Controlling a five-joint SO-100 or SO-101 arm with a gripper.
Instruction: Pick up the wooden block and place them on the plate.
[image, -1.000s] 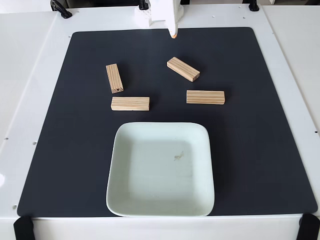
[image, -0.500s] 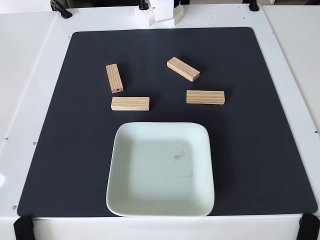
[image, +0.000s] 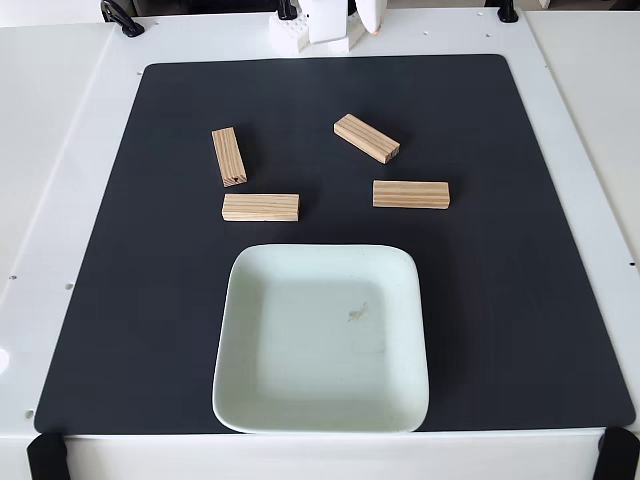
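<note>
Fixed view, looking down on a white counter (image: 70, 150) w/ a black mat (image: 150, 330) over most of it. Four wooden blocks lie flat on the mat, all apart from each other and from the plate (image: 250, 400): far-left block (image: 229, 156) runs roughly front-to-back; near-left block (image: 260, 207) lies crosswise just below it, its left end close to the first block's near end; far-right block (image: 366, 138) sits diagonal; near-right block (image: 411, 194) lies crosswise, below and a bit right of it. Plate is pale mint, square w/ rounded corners, on the near half of the mat, holding no blocks, small dark speck (image: 357, 313) near centre. The two crosswise blocks are the closest to the plate's far rim. Nothing lies btwn blocks and plate.

Black clamps (image: 45, 455) at the near corners, another black fitting (image: 122, 20) at far left.

Arm: white base parts (image: 310, 25) at the top edge, behind the mat. End effector (image: 370, 22) barely pokes in at the top edge, an orange-ish tip visible; can't tell whether it's released or clenched.
</note>
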